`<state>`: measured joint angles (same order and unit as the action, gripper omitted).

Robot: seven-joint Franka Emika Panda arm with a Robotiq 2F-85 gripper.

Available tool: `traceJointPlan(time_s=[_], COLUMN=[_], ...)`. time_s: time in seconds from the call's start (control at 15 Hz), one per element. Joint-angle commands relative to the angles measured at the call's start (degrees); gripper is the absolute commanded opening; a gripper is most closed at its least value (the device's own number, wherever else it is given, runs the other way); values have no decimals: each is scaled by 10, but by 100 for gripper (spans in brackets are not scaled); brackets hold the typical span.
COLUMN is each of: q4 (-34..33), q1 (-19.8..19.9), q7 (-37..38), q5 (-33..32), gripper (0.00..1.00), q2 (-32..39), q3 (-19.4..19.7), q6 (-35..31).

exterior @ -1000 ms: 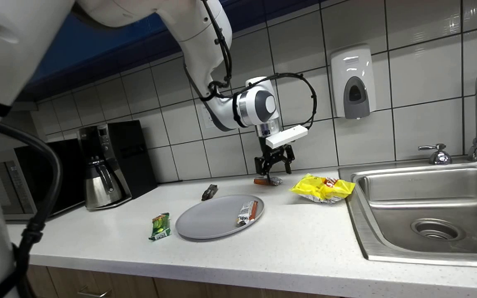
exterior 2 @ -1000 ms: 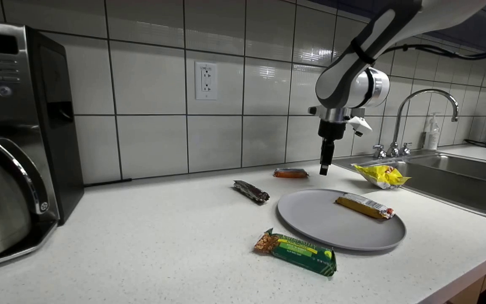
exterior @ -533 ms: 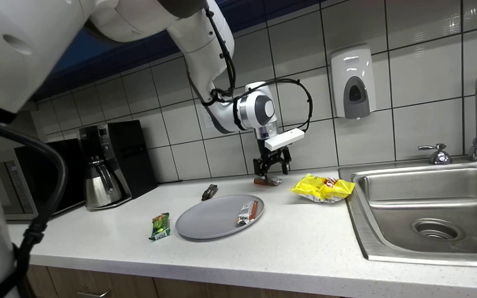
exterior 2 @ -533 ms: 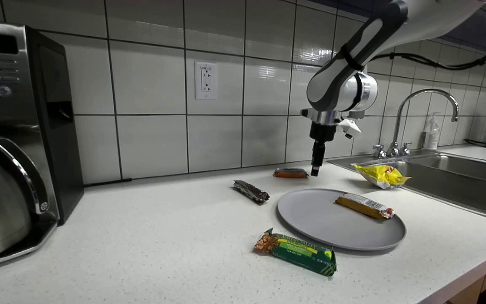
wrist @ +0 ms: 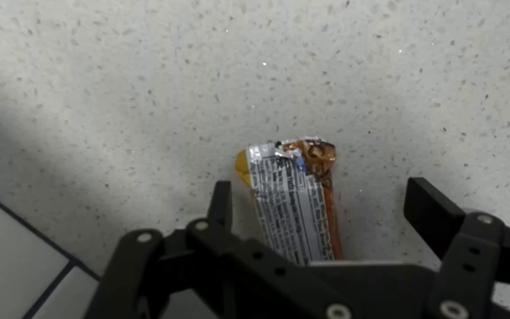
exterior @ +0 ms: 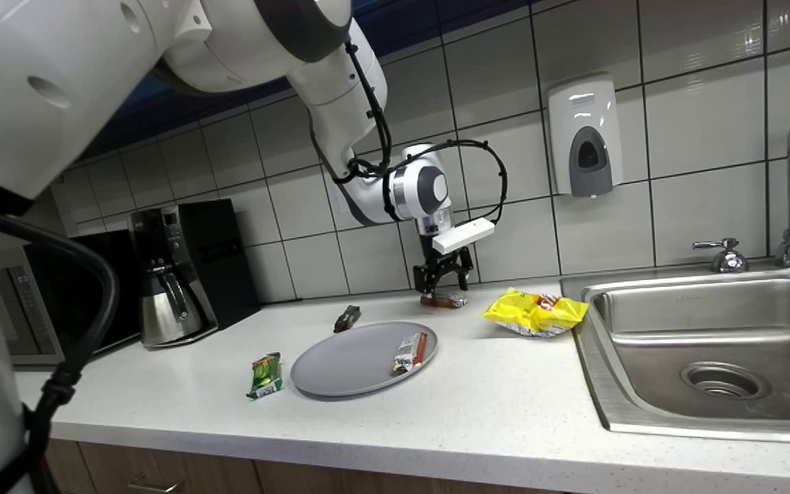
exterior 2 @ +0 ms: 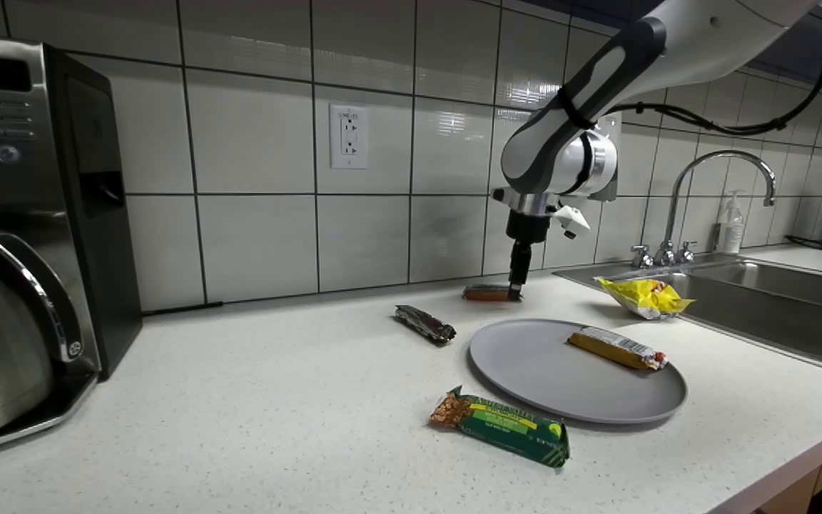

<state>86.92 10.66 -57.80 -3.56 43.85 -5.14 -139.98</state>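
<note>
My gripper is open and empty, pointing down over a snack bar with a silver, printed back and orange sides. In the wrist view the bar lies between the two fingers, closer to the left finger than to the right finger. The bar's lower end is hidden behind the gripper body. In both exterior views the gripper is low at the orange bar, which lies on the counter near the tiled wall. I cannot tell whether a finger touches the bar.
A grey plate holds another bar. A dark bar and a green bar lie beside it. A crumpled yellow bag lies by the sink. A coffee maker stands by the wall.
My gripper has moved down and toward the orange bar, leftward in both exterior views. It stays open. The things on the counter look the same.
</note>
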Motion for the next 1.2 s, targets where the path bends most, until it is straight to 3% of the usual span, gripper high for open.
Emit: traceJointPlan(time_s=[0.0, 0.33, 0.4, 0.53, 0.93, 1.13], q4=[-32, -43, -45, -48, -46, -45], q1=[0, -1, -1, -1, 0, 1], q7=[-18, -17, -18, -19, -20, -23], q5=[-2, -2, -1, -2, -2, -2], gripper=[100, 100, 75, 66, 19, 18], q2=[12, 20, 21, 24, 20, 16], q3=[-6, -5, -6, -6, -6, -6], q6=[32, 38, 38, 37, 37, 36])
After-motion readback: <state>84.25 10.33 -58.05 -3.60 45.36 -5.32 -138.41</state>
